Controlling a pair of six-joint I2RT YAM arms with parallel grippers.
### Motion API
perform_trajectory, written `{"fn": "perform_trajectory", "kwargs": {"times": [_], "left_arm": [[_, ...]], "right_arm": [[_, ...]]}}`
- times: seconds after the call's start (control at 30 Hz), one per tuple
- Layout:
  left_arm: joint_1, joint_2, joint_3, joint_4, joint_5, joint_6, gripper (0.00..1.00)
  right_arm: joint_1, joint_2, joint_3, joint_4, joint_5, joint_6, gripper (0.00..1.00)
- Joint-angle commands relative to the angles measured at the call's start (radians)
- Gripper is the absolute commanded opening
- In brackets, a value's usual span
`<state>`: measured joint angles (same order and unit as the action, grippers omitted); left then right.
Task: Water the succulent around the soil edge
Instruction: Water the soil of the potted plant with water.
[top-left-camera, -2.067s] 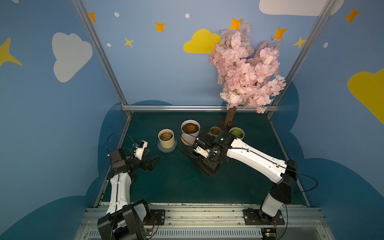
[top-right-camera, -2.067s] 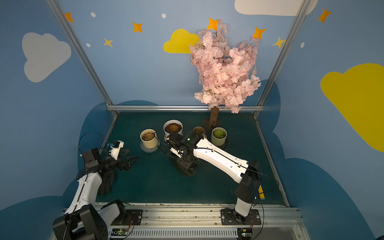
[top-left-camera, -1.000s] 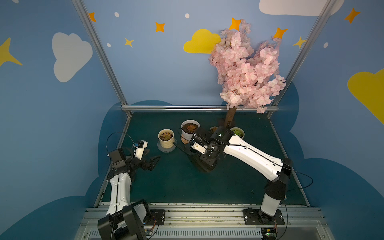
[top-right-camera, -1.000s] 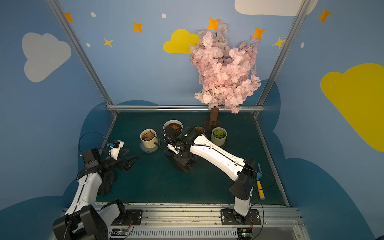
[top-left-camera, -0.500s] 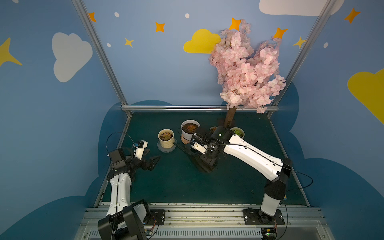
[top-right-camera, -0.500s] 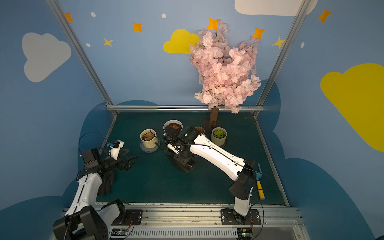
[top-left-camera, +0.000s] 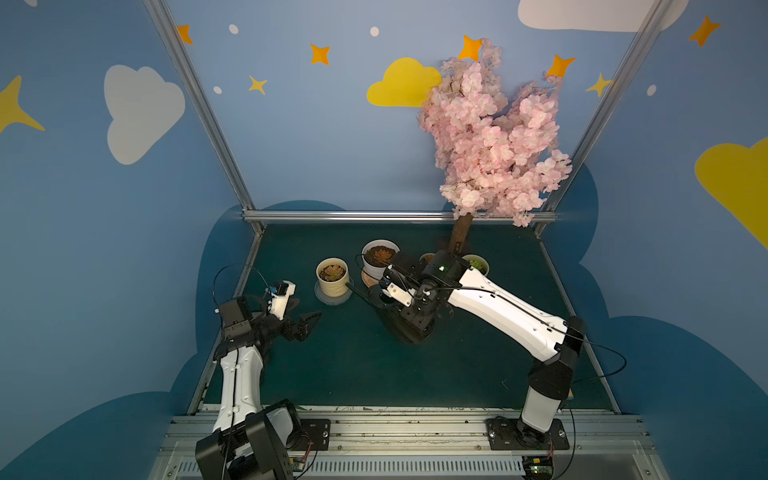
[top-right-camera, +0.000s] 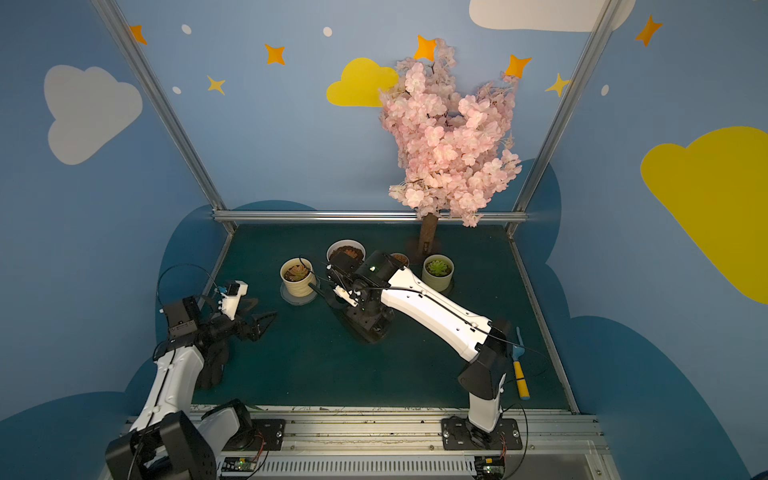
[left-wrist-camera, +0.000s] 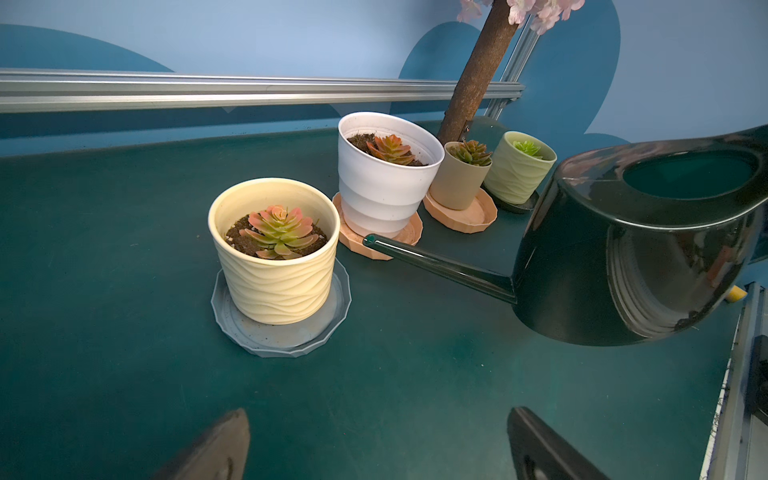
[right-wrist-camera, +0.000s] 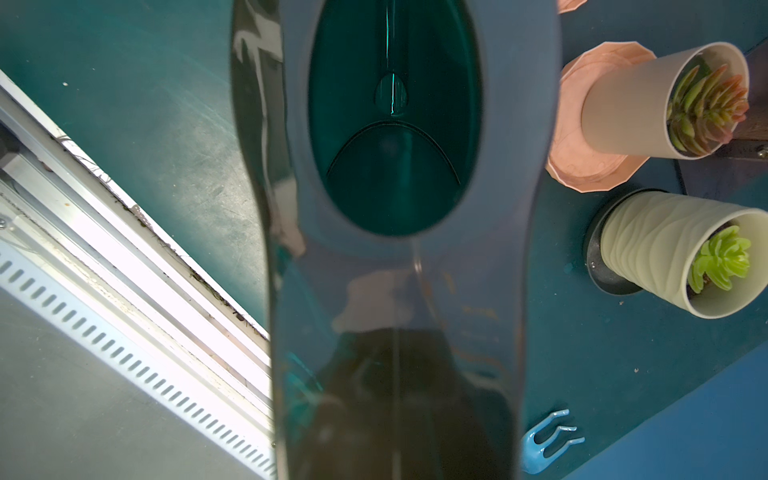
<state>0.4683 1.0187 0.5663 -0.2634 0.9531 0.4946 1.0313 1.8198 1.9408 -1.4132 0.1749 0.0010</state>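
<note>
Right tool (top-left-camera: 417, 311) is clamped shut on the handle of the dark green watering can (left-wrist-camera: 623, 266), but its fingers are hard to make out. The handle and the can's mouth fill the right wrist view, and in both top views the black parts merge with the dark can. Whether the can holds water I cannot tell. The right arm reaches from its base at 5 o'clock across the worktop (top-left-camera: 353, 365) towards 11 o'clock, with its wrist bent down over the can, which appears lifted just clear of the surface. The long spout (left-wrist-camera: 436, 262) points to 10 o'clock. Its tip lies just beside the cream pot (left-wrist-camera: 274, 278), at the pot's 4 o'clock, below the rim and not over the soil. The succulent (left-wrist-camera: 278, 230) sits centred in that pot, on a grey saucer (left-wrist-camera: 282, 338). Left tool (top-left-camera: 301, 312) hovers at the pot's 7 o'clock, jaws wide apart and empty.
</note>
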Motion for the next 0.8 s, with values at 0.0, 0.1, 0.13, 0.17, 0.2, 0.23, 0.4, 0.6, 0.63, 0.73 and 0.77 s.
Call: {"fn": "perform_trajectory", "kwargs": {"times": [0.0,0.1,0.13,0.17,0.2,0.23,0.4,0.6,0.63,0.73,0.77], "left_arm": [[-0.002,-0.015,-0.008,-0.017,0.019,0.019,1.0],[-0.003,-0.016,-0.008,-0.018,0.019,0.021,1.0],[-0.002,-0.014,-0.008,-0.018,0.02,0.02,1.0],[-0.003,-0.015,-0.008,-0.017,0.019,0.021,1.0],[-0.003,-0.015,-0.008,-0.018,0.019,0.02,1.0],[-0.003,-0.015,-0.008,-0.018,0.019,0.021,1.0],[-0.002,-0.016,-0.008,-0.017,0.019,0.02,1.0],[-0.003,-0.02,-0.009,-0.028,0.021,0.035,1.0],[-0.005,-0.019,-0.008,-0.029,0.019,0.036,1.0],[-0.006,-0.02,-0.009,-0.032,0.018,0.04,1.0],[-0.006,-0.021,-0.01,-0.033,0.018,0.041,1.0]], "right_arm": [[0.006,0.008,0.036,-0.007,0.008,0.007,0.0],[0.006,0.011,0.039,-0.007,0.006,0.006,0.0],[0.006,0.011,0.04,-0.007,0.006,0.006,0.0],[0.006,0.012,0.041,-0.007,0.006,0.007,0.0],[0.006,0.011,0.04,-0.007,0.007,0.006,0.0],[0.007,0.01,0.04,-0.008,0.006,0.006,0.0],[0.007,0.006,0.032,-0.009,0.008,0.007,0.0],[0.008,0.003,0.032,-0.011,0.009,0.006,0.0],[0.009,0.002,0.032,-0.01,0.01,0.007,0.0],[0.008,-0.001,0.032,-0.012,0.011,0.007,0.0],[0.009,-0.001,0.032,-0.012,0.012,0.008,0.0]]}}
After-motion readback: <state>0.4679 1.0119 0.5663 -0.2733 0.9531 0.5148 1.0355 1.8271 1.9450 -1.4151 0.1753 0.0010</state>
